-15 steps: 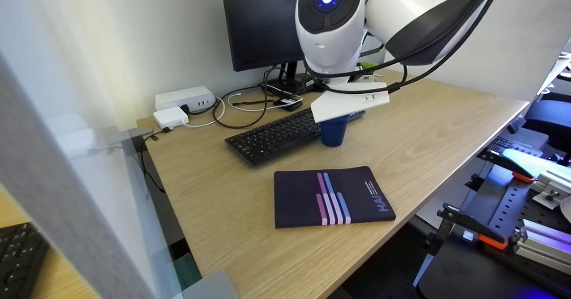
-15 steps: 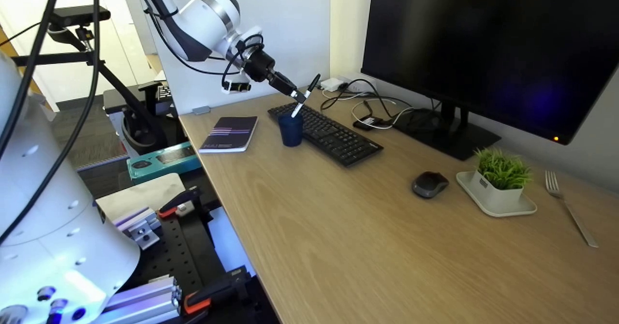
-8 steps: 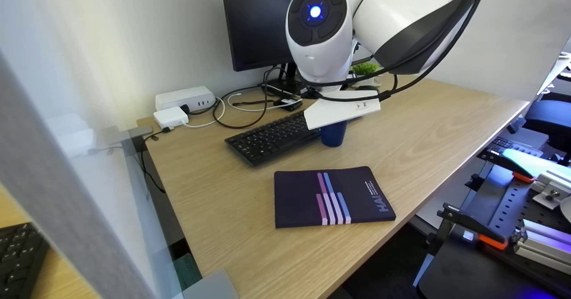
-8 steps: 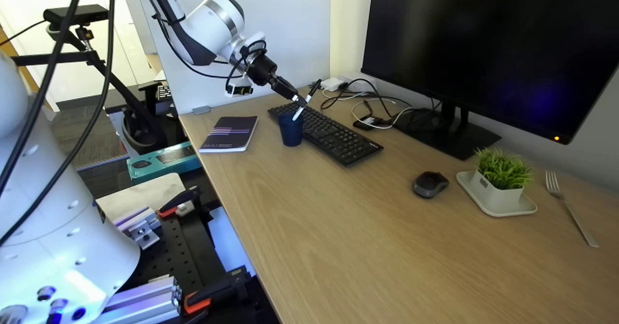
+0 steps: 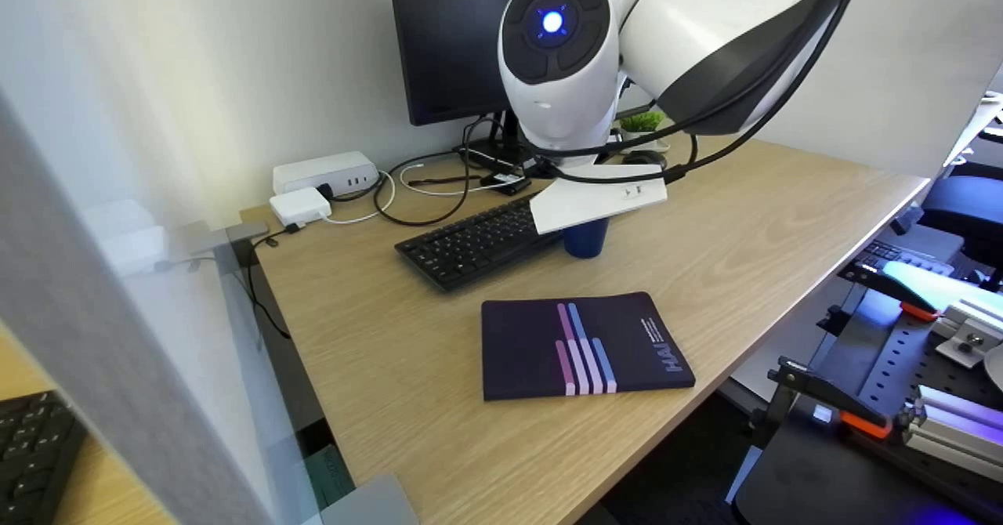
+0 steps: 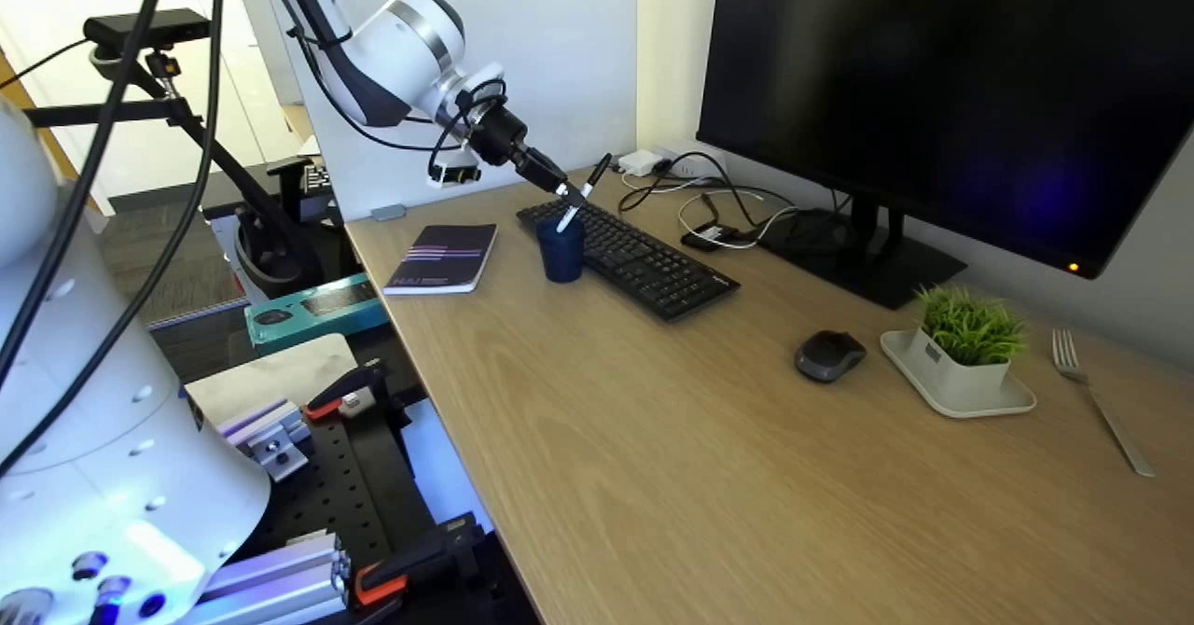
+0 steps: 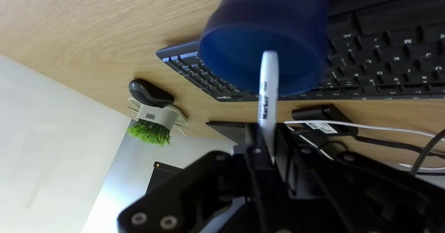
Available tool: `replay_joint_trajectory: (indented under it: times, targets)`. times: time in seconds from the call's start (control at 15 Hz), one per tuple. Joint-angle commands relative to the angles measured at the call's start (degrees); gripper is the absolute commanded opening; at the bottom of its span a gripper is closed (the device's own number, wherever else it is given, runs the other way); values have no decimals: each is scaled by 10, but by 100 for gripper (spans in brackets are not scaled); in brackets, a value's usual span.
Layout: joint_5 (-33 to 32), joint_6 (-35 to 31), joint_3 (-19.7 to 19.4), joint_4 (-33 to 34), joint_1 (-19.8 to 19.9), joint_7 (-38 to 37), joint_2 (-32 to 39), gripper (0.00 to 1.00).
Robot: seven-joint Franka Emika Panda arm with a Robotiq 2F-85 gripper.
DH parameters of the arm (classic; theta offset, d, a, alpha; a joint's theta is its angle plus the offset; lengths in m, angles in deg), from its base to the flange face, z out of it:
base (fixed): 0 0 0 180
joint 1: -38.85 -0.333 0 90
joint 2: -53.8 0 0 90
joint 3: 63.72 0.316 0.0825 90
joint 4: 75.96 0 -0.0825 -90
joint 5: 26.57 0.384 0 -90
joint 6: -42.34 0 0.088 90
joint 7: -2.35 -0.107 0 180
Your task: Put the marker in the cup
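The marker [image 7: 267, 97] is white with a dark upper end. My gripper [image 7: 270, 139] is shut on it, and the grip also shows in an exterior view [image 6: 576, 196]. The marker is held tilted, dark end up, white end down. The dark blue cup [image 6: 561, 254] stands upright on the desk beside the keyboard; it also shows in an exterior view [image 5: 586, 240] and the wrist view [image 7: 278, 14]. The marker's white end overlaps the cup's mouth at the rim; I cannot tell how deep it is. In an exterior view the arm hides the gripper and the marker.
A black keyboard [image 6: 644, 261] lies right beside the cup. A dark notebook [image 5: 580, 346] lies near the desk's edge. A mouse [image 6: 829, 355], a potted plant [image 6: 970, 326], a fork [image 6: 1105, 410], cables and a monitor [image 6: 933, 75] are further along the desk.
My arm has come down over the cup and then shifted slightly towards the notebook side. The marker's white end has stayed at the cup's rim. The cup has not moved.
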Motion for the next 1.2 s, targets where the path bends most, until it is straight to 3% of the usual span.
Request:
replay_joint_trajectory:
  times: [0.0, 1.07, 1.13]
  targets:
    - [10, 1, 7, -5, -5, -16, 0, 3]
    - [32, -3, 19, -39, -16, -58, -1, 3]
    - [34, -4, 19, -40, -16, -52, -2, 38]
